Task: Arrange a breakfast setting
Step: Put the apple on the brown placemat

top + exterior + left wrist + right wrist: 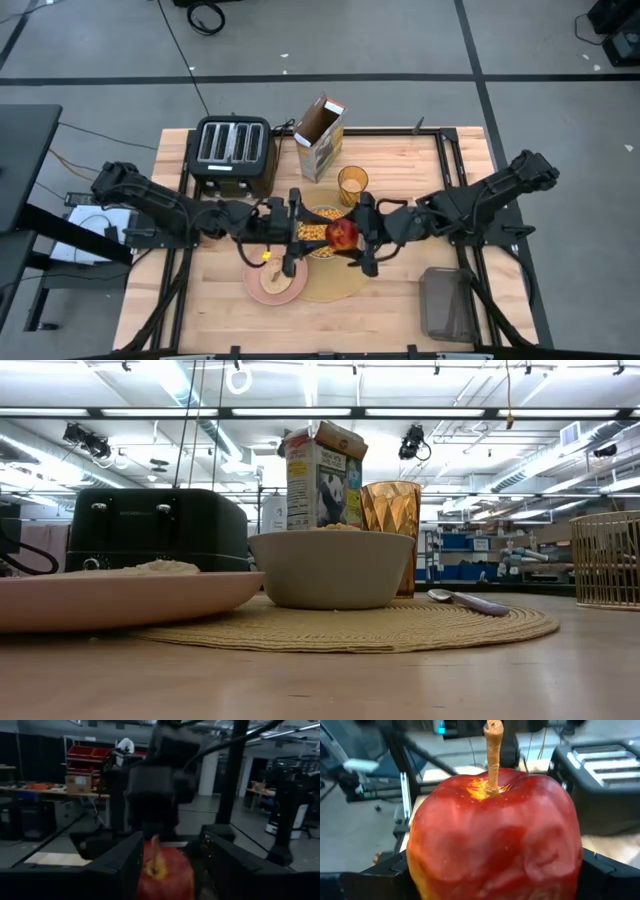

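Note:
A red apple (342, 234), stem up, is held in the air over the right rim of the pale grey bowl (318, 232), which has cereal in it and stands on the tan placemat (335, 285). My right gripper (352, 236) is shut on the apple (495, 830). My left gripper (312, 233) is open and faces it from the left, with its fingers on either side of the apple (162, 872). The pink plate (275, 286) with the bread piece (150, 568) lies on the mat's left edge. The amber cup (352, 183) stands behind the bowl. The spoon (468, 600) lies on the mat. My right gripper pinches the apple's two opposite sides, low on its body (420, 870), between its two fingers (387, 870). The fingers come slanting down from the table's right. The apple sits upright, stem up, lifted clear above the bowl. My left gripper stands open around the apple, one finger (120, 862) close against its side. I cannot tell whether it touches.
A black toaster (233, 155) and an open cereal box (320, 138) stand at the table's far side. A wire basket (450, 303) stands at the near right. There is bare wood at the near left and the far right.

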{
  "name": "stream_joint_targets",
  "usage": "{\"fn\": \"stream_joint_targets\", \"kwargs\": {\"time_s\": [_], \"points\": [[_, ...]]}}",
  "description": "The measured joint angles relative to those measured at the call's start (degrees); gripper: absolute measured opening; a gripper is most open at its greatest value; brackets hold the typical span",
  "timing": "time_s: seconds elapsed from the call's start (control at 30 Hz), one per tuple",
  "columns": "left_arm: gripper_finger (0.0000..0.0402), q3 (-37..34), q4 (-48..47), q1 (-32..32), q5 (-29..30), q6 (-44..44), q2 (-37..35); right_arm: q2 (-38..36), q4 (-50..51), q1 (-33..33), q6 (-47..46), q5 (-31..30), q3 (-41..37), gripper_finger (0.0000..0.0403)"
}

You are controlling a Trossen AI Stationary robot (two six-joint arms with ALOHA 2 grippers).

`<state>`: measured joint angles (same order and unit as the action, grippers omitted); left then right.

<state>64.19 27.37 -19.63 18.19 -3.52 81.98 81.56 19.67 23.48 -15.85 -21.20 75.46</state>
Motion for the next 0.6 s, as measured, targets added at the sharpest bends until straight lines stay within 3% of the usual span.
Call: {"fn": "stream_joint_targets", "kwargs": {"time_s": [0.6], "points": [[0.0107,0.1,-1.68,3.25,-2.94,0.5,0.41,2.82,-8.1,-4.59,4.06,0.31,-0.12,0.0334]]}}
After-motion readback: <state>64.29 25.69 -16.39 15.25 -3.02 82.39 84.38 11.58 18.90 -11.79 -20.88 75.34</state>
